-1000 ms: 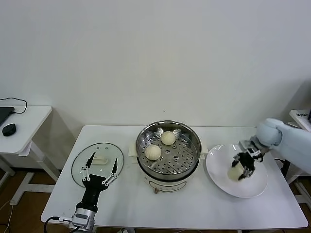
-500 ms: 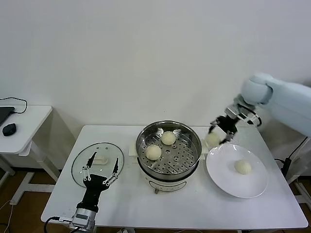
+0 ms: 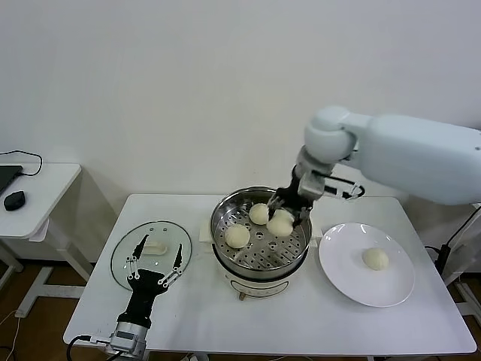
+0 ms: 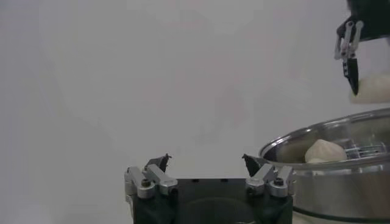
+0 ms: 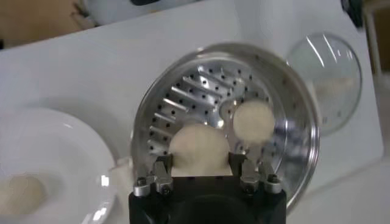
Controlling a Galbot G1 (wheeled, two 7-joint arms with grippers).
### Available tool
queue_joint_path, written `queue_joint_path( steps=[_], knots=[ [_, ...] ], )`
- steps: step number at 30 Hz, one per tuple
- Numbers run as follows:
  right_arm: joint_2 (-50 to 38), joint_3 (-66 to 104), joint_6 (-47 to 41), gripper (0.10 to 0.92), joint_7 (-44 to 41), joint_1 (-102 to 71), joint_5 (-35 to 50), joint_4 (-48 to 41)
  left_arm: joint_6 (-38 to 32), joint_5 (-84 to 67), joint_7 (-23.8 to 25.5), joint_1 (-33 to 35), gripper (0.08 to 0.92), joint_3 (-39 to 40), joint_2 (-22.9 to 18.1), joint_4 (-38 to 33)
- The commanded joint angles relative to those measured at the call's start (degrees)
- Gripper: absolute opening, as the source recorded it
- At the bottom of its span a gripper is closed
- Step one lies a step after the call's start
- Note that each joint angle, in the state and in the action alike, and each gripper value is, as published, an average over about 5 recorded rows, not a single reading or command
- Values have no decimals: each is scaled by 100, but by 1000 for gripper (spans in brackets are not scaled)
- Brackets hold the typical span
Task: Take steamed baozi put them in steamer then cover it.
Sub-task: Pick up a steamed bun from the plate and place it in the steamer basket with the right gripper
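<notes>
The steel steamer (image 3: 260,268) stands mid-table with two baozi (image 3: 237,236) (image 3: 259,213) on its perforated floor. My right gripper (image 3: 284,218) is shut on a third baozi (image 3: 281,223) and holds it over the steamer's right half, close above the basket. In the right wrist view the held baozi (image 5: 198,149) sits between the fingers above the basket floor (image 5: 183,103). A fourth baozi (image 3: 375,259) lies on the white plate (image 3: 342,263). The glass cover (image 3: 159,229) lies flat at the left. My left gripper (image 3: 154,265) is open and empty over the cover's near edge.
A small white handle sticks out on the left of the steamer. A side table (image 3: 37,203) with a black mouse (image 3: 13,200) stands beyond the table's left end. The white wall is close behind.
My right gripper took a baozi off the plate, lifted it and carried it left to above the steamer basket. The left arm has not moved.
</notes>
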Motion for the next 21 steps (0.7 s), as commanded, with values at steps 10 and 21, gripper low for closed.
queue_joint_path(
  steps=[10,21],
  knots=[
    [469,102,963,636,92,-832,-1454,6,-31,-49,-10,-9,823,-21,3,38],
    [640,93,983,651,89,-1030,-1517,-113,-94,-76,-26,-26,823,-44,24,120]
  ],
)
